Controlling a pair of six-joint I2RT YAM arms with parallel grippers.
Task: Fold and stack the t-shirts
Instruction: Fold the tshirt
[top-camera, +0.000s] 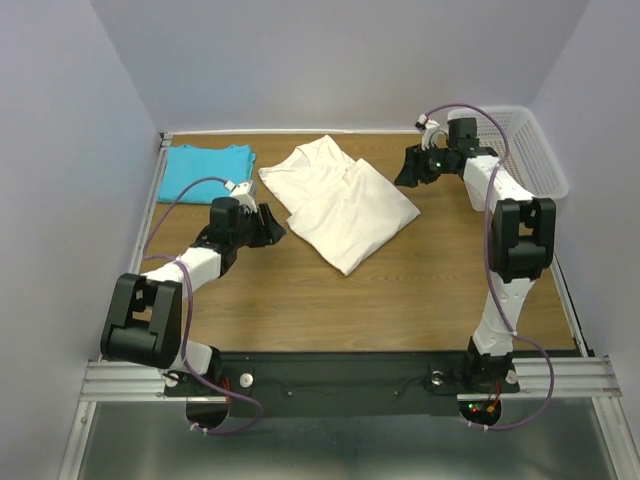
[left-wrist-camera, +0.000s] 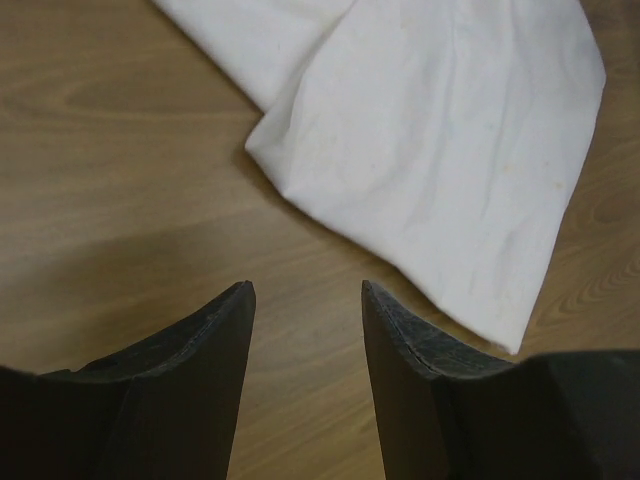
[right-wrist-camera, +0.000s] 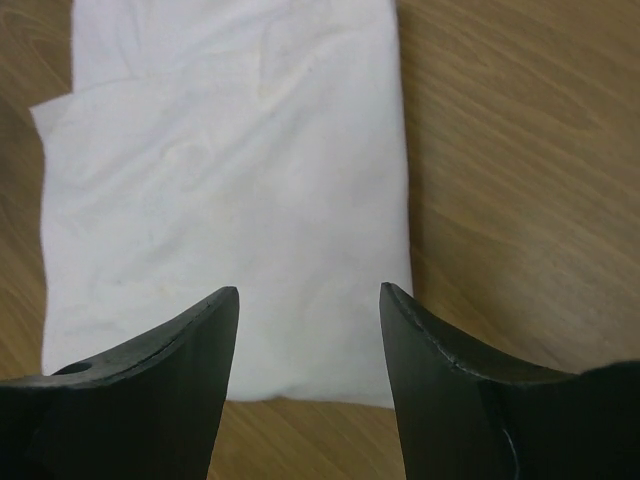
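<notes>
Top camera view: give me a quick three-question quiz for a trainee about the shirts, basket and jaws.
1. True or false: the turquoise t-shirt lies to the left of the cream t-shirt.
2. Where is the white basket? A far right, B far left, C between the arm bases.
3. Fill in: the left jaws and right jaws both stand ____, holding nothing.
Key: 1 true; 2 A; 3 open.

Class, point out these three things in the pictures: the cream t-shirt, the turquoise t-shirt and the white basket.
cream t-shirt (top-camera: 340, 205): top view, middle of the folded cloth.
turquoise t-shirt (top-camera: 203, 163): top view, centre of its body.
white basket (top-camera: 540, 160): top view, its perforated side wall.
</notes>
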